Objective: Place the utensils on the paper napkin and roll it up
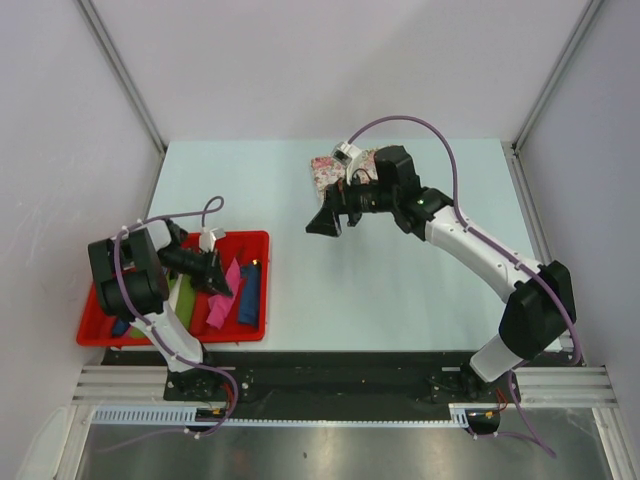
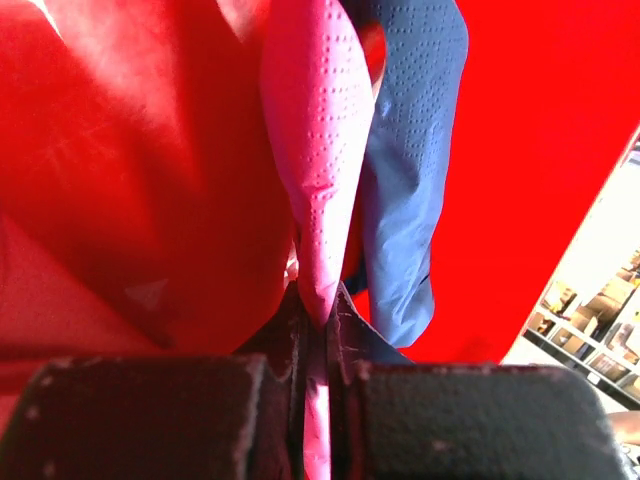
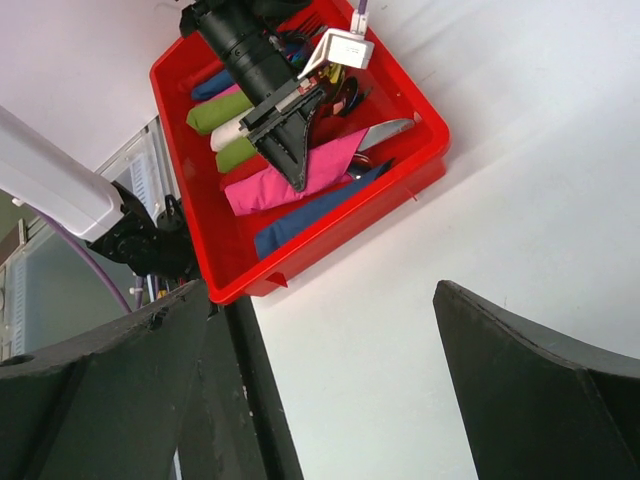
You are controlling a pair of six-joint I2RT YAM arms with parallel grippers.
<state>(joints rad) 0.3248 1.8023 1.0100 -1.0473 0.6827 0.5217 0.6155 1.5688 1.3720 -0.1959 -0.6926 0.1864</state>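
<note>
Lay paper napkin (image 2: 320, 150), clenched in left tool (image 2: 318, 305), slowly down in the eight-o'clock red tray (image 2: 120, 200), with right tool (image 3: 320, 300) spread wide.

Largely buried under the left arm in the red tray (image 3: 350, 225): the utensils (image 3: 385, 133), count unclear. Cut off by the top edge, lower end lost inside the left pincer (image 2: 318, 320): the paper napkin (image 2: 320, 150). Half hidden behind the right arm: the floral mat (image 1: 325, 172).

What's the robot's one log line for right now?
left jaws: shut on pink paper napkin | place: inside red tray | right jaws: open, empty, above table
</note>
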